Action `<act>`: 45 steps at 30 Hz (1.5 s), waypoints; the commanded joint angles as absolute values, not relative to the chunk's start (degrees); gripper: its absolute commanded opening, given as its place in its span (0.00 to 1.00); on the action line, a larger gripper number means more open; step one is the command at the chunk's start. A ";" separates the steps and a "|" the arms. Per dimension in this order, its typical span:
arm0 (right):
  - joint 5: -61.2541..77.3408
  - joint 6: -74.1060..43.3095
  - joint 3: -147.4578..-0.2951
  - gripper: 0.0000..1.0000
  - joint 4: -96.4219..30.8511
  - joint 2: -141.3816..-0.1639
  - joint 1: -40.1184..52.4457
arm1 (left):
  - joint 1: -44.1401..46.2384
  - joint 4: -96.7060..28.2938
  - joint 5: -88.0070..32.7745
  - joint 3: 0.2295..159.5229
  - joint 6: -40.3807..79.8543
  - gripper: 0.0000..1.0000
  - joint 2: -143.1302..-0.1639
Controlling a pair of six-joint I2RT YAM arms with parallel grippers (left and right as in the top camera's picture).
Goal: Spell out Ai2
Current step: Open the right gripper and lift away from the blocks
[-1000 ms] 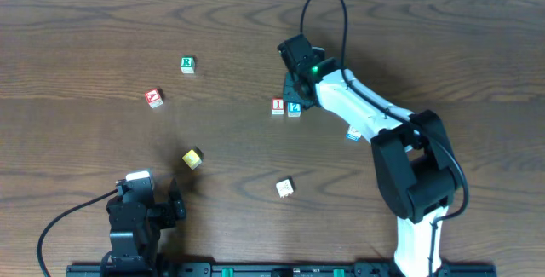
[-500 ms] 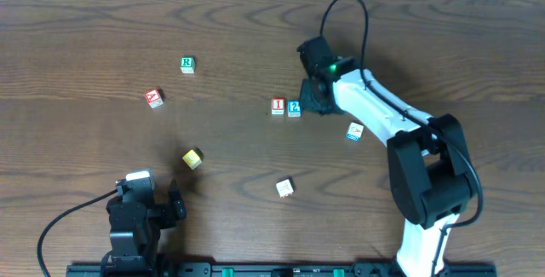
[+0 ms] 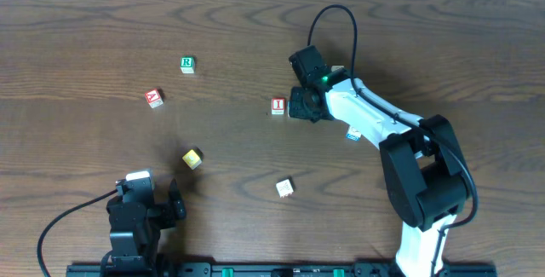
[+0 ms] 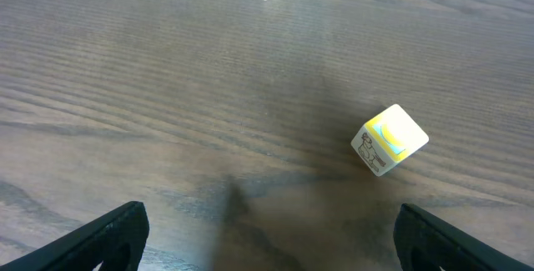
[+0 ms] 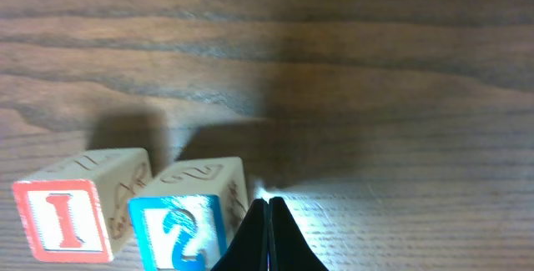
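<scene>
Beside the closed right hand point(image 5: 269, 211), a blue 2 block point(image 5: 188, 217) neighbours a red I block point(image 5: 71, 206).

Left arm point(image 3: 132, 222): folded, 7 o'clock
Left end effector point(image 4: 269, 225): fingers spread wide
Right arm point(image 3: 366, 115): extended toward 11 o'clock
Right end effector point(image 5: 269, 213): fingers pinched together

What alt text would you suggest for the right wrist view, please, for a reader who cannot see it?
The right gripper, its two fingers pressed shut, pokes up from the bottom edge, its tip at the right side of a blue 2 block. A red I block stands just left of it, both on a dark wooden table.
</scene>
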State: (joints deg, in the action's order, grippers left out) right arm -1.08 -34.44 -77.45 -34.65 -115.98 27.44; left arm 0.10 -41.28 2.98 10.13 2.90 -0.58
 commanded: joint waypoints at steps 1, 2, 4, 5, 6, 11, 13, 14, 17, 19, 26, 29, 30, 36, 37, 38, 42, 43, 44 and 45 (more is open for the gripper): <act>-0.80 -33.58 -77.45 0.01 -33.95 -115.48 27.83 | -0.03 -41.82 3.01 9.26 2.31 0.95 -0.25; -0.58 -33.58 -77.45 0.01 -33.71 -115.48 27.83 | -0.03 -41.82 2.98 9.26 2.31 0.95 -0.25; -0.58 -33.61 -77.45 0.01 -33.58 -115.48 27.83 | -0.03 -41.82 3.01 9.26 2.31 0.95 -0.25; -0.56 -33.61 -77.45 0.01 -33.52 -115.48 27.83 | -0.03 -41.82 3.01 9.26 2.31 0.95 -0.25; -0.58 -33.58 -77.45 0.01 -33.41 -115.50 27.83 | -0.03 -41.82 3.01 9.26 2.31 0.95 -0.25; -0.56 -33.58 -77.45 0.01 -33.01 -115.50 27.83 | -0.03 -41.82 3.01 9.26 2.31 0.95 -0.25; -0.58 -33.58 -77.45 0.01 -32.62 -115.50 27.83 | -0.03 -41.82 2.98 9.26 2.31 0.95 -0.25; -0.56 -33.58 -77.45 0.01 -32.32 -115.50 27.83 | -0.03 -41.82 3.01 9.26 2.31 0.95 -0.25; -0.56 -33.56 -77.45 0.01 -32.08 -115.50 27.83 | -0.03 -41.82 3.01 9.26 2.33 0.95 -0.25; -0.56 -33.12 -77.45 0.02 -31.81 -115.50 27.83 | -0.03 -41.82 3.01 9.26 2.31 0.95 -0.25; -0.49 -31.51 -77.45 0.01 -30.65 -115.50 27.83 | -0.03 -41.82 3.01 9.26 2.31 0.95 -0.25; -0.12 -30.96 -77.45 0.01 -30.30 -115.50 27.83 | -0.03 -41.82 3.01 9.26 2.31 0.95 -0.25; -0.03 -30.94 -77.45 0.01 -30.17 -115.50 27.83 | -0.03 -41.82 3.01 9.26 2.33 0.95 -0.25; 0.69 -29.87 -77.45 0.01 -29.12 -115.50 27.81 | -0.03 -41.82 3.01 9.26 2.31 0.95 -0.25; 0.69 -29.87 -77.45 0.01 -29.10 -115.50 27.81 | -0.03 -41.82 3.01 9.26 2.33 0.95 -0.25; 0.54 -29.87 -77.45 0.01 -29.08 -115.50 27.81 | -0.03 -41.82 2.98 9.26 2.33 0.95 -0.25; -2.63 -29.91 -77.47 0.01 -29.12 -115.50 27.22 | -0.03 -41.82 3.01 9.26 2.31 0.95 -0.25; -3.22 -29.91 -77.56 0.01 -29.15 -115.48 26.72 | -0.03 -41.82 3.01 9.26 2.31 0.95 -0.25; -3.27 -29.91 -77.76 0.01 -29.17 -115.42 25.91 | -0.03 -41.82 3.01 9.26 2.31 0.95 -0.25; -3.25 -29.91 -78.02 0.01 -29.43 -115.15 24.71 | -0.03 -41.82 3.01 9.26 2.31 0.95 -0.25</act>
